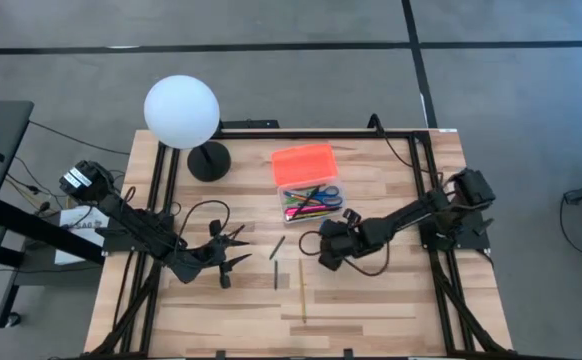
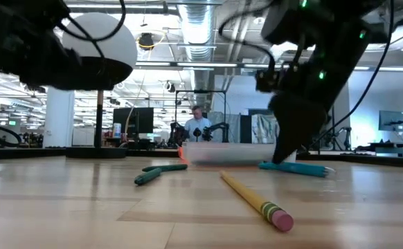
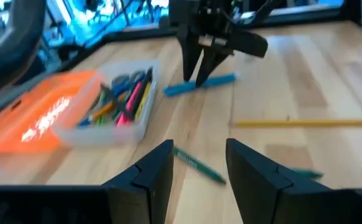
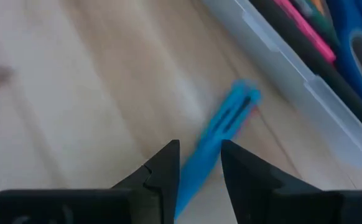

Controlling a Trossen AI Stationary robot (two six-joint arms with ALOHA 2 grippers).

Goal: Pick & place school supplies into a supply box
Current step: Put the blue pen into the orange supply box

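The supply box (image 1: 279,192) is clear, with its orange lid (image 1: 304,163) lying open on the far side. It holds several coloured pens and blue-handled scissors (image 1: 322,193). A blue pen (image 3: 201,85) lies flat on the table just in front of the box. My right gripper (image 4: 199,149) stands open over the pen, pointing steeply down, with the pen (image 4: 221,127) running between its fingers. My left gripper (image 3: 199,152) hovers open at the table's left, pointing toward the box. Two dark green pens (image 1: 276,247) (image 1: 276,272) and a yellow pencil (image 1: 303,290) lie loose on the wood. My right gripper comes at the blue pen from above with one finger on each side of its shaft (image 4: 199,155), lying across it. The pen lies flat on the table. Whether the fingers touch it I cannot tell.
A white globe lamp (image 1: 181,112) on a black base (image 1: 208,160) stands at the far left. Black frame rails (image 1: 423,180) run along the table's sides. The near half of the table holds only the loose pens and pencil. A person (image 2: 196,119) sits far behind the table.
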